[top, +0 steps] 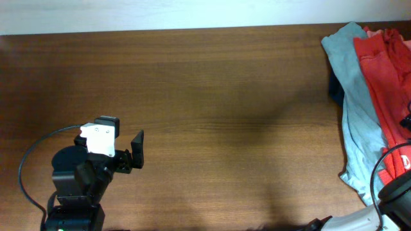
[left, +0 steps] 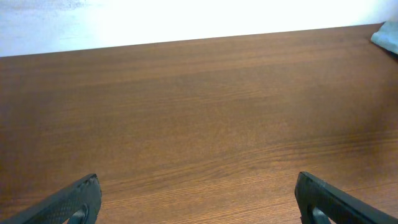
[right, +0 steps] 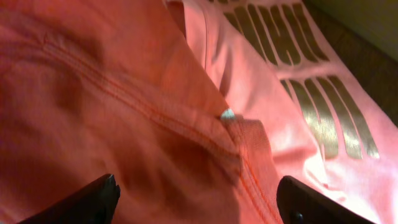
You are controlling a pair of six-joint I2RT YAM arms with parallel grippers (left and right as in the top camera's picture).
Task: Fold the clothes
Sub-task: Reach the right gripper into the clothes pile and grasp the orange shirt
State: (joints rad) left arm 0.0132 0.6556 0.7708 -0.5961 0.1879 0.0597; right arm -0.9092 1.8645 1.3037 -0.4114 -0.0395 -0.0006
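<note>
While left gripper (left: pixel 198 190) gapes, right gripper (right: pixel 198 190) (likewise) over orange-red shirt (right: pixel 93 93)

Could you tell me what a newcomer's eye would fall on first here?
The heap at the table's right edge: a light-blue T-shirt beside an orange-red T-shirt. The right tool hangs open close over that orange-red cloth, next to a salmon-pink shirt with metallic lettering. The left tool sits open far away.

Built of matte black jointed segments (top: pixel 77 183), capped by a white boxy wrist plate (top: pixel 97 140), trailed by a thin black looping cable (top: pixel 24 168), tipped with dark tapered fingers (left: pixel 74 202).
</note>
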